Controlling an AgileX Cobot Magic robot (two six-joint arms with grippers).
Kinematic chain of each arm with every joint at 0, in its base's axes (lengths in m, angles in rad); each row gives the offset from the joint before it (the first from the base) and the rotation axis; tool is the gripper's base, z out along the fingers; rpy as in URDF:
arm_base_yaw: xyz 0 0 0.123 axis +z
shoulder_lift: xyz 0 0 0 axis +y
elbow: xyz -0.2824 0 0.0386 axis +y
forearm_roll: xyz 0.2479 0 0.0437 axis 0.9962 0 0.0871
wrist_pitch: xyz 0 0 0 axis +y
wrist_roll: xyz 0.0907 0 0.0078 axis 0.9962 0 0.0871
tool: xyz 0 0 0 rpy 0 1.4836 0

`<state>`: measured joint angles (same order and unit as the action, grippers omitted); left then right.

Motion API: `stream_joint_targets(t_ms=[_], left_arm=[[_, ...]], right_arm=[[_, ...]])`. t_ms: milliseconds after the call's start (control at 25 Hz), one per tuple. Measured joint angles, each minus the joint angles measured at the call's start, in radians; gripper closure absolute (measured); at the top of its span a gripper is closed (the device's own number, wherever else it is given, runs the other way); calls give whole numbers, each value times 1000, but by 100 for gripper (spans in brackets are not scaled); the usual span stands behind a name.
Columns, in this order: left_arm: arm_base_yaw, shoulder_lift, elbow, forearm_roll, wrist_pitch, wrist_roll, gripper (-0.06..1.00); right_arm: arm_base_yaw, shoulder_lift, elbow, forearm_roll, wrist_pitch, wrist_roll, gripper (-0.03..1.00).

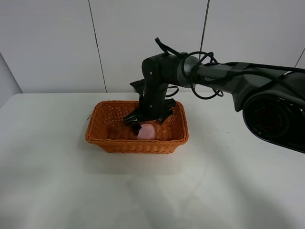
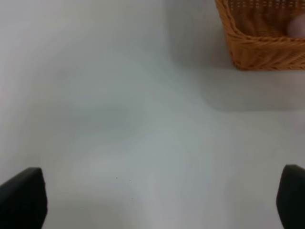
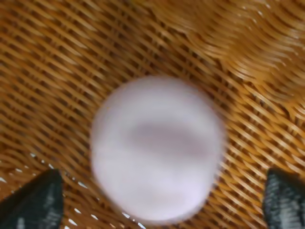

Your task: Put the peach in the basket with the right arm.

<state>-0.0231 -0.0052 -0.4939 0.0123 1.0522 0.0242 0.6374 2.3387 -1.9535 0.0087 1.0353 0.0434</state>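
The pale pink peach (image 1: pixel 147 132) lies on the floor of the orange-brown wicker basket (image 1: pixel 136 143), near its front wall. The black right arm reaches down into the basket from behind, and my right gripper (image 1: pixel 143 125) hangs just above the fruit. In the right wrist view the peach (image 3: pixel 157 148) fills the middle over the basket weave (image 3: pixel 57 71). The right gripper (image 3: pixel 159 200) is open, its fingertips wide apart on either side and clear of the peach. My left gripper (image 2: pixel 157 198) is open over bare table. From there, one basket corner (image 2: pixel 257 47) and a bit of the peach (image 2: pixel 298 26) show.
The basket stands mid-table on a white tabletop (image 1: pixel 57 181), with a white panelled wall (image 1: pixel 52 43) behind. The right arm's base housing (image 1: pixel 274 114) bulks at the right edge, with loose cables (image 1: pixel 202 71) looping above the basket.
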Motion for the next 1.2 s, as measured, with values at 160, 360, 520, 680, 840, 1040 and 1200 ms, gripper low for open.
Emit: stream_joint_targets(t_ms=[160, 360, 520, 680, 840, 1040, 1200], left_arm=[[0, 0, 0, 0, 0, 0, -4], [0, 0, 0, 0, 0, 0, -4], [0, 0, 0, 0, 0, 0, -4], [0, 0, 0, 0, 0, 0, -4], [0, 0, 0, 0, 0, 0, -4], [0, 0, 0, 0, 0, 0, -4], [0, 0, 0, 0, 0, 0, -4]], right_arm=[[0, 2, -94, -1, 91, 0, 28], [0, -1, -313, -21, 171, 0, 28], [-3, -21, -399, -25, 173, 3, 28], [-32, -22, -406, -33, 178, 3, 28], [-102, -22, -406, -43, 179, 3, 29], [-250, -22, -406, -45, 179, 0, 29], [-399, -22, -406, -51, 179, 0, 29]])
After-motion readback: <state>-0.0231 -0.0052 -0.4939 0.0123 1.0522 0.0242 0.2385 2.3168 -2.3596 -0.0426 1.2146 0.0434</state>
